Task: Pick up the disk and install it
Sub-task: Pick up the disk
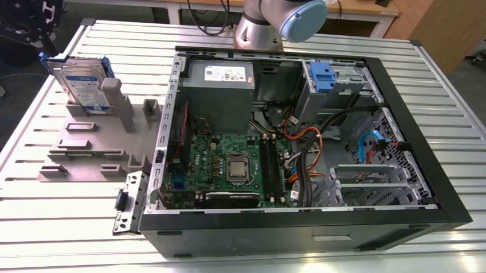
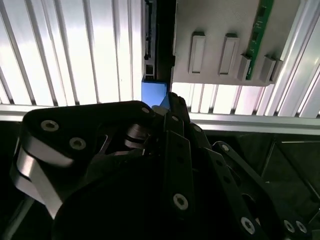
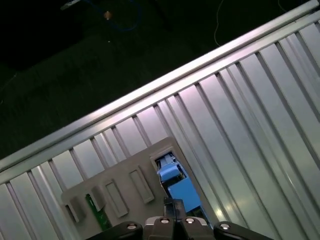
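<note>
The disk [image 1: 79, 85] stands upright on its edge in a grey holder [image 1: 83, 153], which lies near the far corner of the worktop [image 1: 61, 227] on the exterior view's left. The label of the disk faces the exterior camera, and its blue side rails show along the top and the side. The case lies on its side and takes most of the middle and the exterior view's right part of the worktop, so the disk is outside of it, well apart from the drive bays. Inside the case there are the grey power supply [image 1: 216, 85] against the far wall, the green motherboard [image 1: 227, 165] nearer to the front edge, and a small blue latch piece [image 1: 321, 77] at the far corner on the exterior view's right. The arm [image 1: 281, 23] rises behind the far edge of the case. In the second wrist view the gripper [image 2: 172, 100] hangs over the holder close to the edge of the worktop, its tip just beside the blue rail [image 2: 152, 92] of the disk. I cannot tell if they touch. The first wrist view shows the same blue rail [image 3: 180, 190] in the holder's slot, and a thin green board [image 3: 97, 210] stands in another slot. The gripper is pressed together.
</note>
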You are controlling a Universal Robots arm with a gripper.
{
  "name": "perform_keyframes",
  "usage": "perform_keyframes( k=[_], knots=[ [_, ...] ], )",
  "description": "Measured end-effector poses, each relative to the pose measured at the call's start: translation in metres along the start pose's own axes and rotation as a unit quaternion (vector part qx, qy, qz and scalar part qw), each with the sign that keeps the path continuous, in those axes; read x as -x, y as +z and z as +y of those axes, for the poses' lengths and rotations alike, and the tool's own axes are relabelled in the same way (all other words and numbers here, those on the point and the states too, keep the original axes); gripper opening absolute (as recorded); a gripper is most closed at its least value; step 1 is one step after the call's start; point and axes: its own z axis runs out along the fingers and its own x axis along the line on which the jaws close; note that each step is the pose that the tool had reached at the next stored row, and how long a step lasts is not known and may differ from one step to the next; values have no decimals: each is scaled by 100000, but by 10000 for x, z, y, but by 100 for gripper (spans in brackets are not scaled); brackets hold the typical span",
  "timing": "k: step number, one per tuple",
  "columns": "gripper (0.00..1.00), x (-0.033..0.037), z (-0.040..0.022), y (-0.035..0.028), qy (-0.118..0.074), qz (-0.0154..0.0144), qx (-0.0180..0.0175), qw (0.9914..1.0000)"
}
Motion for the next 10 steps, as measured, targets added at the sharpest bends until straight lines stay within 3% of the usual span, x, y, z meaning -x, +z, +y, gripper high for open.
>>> perform_keyframes(
  k=[4,10],
  knots=[
    [11,0,0,1,-3176,122,29,99949],
    [11,0,0,6,-6947,261,42,99758]
  ],
)
